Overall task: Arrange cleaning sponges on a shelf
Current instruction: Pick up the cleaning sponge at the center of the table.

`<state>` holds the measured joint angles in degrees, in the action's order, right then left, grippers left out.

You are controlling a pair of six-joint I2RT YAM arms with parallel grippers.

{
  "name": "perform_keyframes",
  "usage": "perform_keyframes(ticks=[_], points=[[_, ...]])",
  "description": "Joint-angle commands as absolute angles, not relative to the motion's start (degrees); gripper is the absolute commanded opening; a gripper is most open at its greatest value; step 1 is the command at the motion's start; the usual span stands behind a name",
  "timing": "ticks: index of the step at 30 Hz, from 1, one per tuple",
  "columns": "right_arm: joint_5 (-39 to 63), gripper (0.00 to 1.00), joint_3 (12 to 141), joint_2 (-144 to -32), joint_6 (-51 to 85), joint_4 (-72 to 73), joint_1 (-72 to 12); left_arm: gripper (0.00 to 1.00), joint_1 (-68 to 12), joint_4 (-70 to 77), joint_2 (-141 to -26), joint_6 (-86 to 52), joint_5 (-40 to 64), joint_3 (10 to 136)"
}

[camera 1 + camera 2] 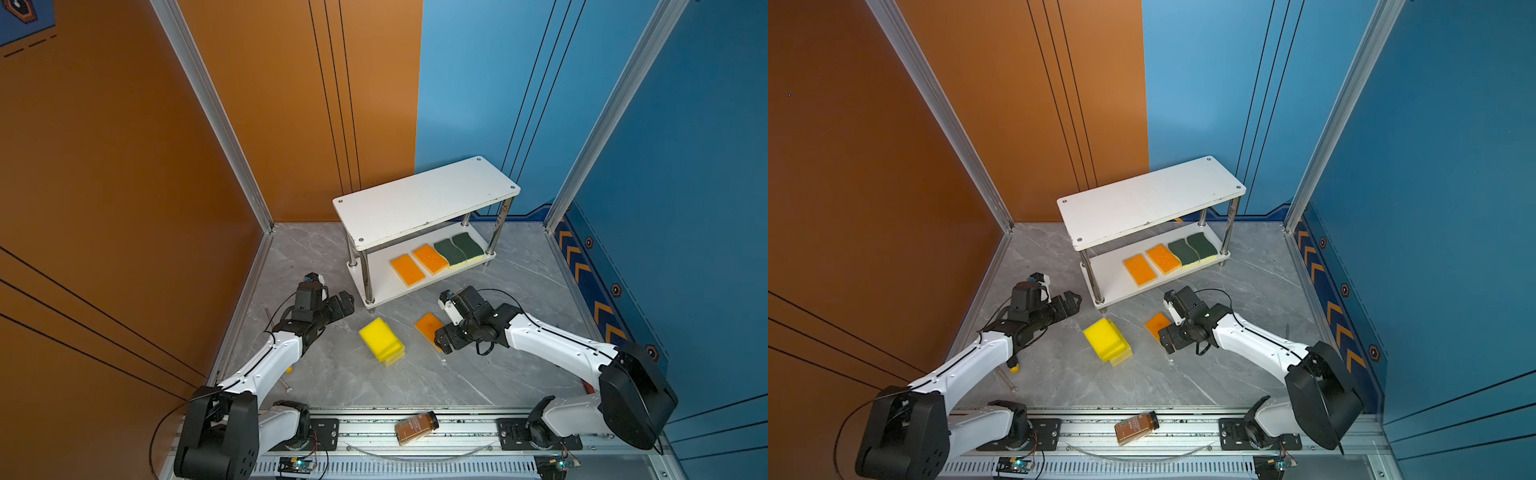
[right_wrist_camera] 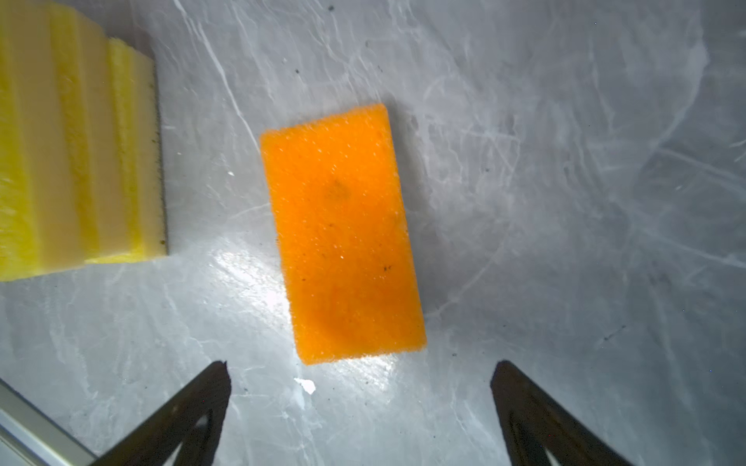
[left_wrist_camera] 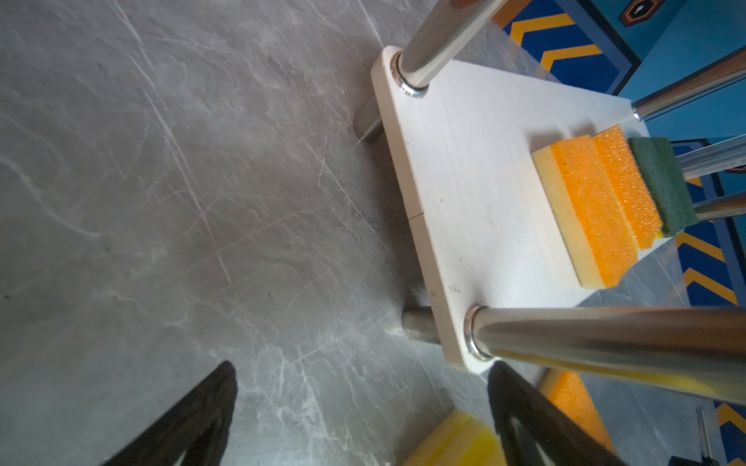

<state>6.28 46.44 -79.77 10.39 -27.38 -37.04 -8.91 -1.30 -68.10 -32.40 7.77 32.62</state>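
The shelf (image 1: pixel 424 199) stands at the back of the grey floor. Its lower board (image 3: pixel 464 181) carries two orange sponges (image 1: pixel 407 269) (image 1: pixel 430 258) and two green-topped sponges (image 1: pixel 449 251) (image 1: pixel 467 246) in a row. A stack of yellow sponges (image 1: pixel 381 340) (image 2: pixel 72 141) lies on the floor in front. A third orange sponge (image 2: pixel 343 234) lies flat just ahead of my right gripper (image 2: pixel 361 367), which hangs open over it, empty. In a top view that gripper (image 1: pixel 441 340) hides part of this sponge (image 1: pixel 428 324). My left gripper (image 1: pixel 348 302) (image 3: pixel 361 371) is open and empty beside the shelf's near left leg.
A brown bottle (image 1: pixel 415 428) lies on the front rail. A yellow-handled tool (image 1: pixel 1013 368) and a thin metal rod (image 1: pixel 1007 380) lie under the left arm. Orange and blue walls close in the floor on three sides.
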Motion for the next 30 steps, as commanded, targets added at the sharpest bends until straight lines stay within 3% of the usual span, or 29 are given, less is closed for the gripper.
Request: perform_keyframes(ticks=[1, 14, 30], points=[[11.2, 1.0, 45.6, -80.9, 11.0, -23.0, -35.2, 0.98, -9.6, -2.5, -68.3, -31.5, 7.6, 34.9], [17.2, 1.0, 50.0, -89.8, 9.5, -21.9, -31.8, 0.98, -10.0, -2.1, -70.4, -32.3, 7.3, 36.2], [3.2, 1.0, 54.1, -96.0, 7.2, -24.7, -42.0, 0.98, -10.3, -1.6, -67.5, -31.2, 7.0, 32.4]])
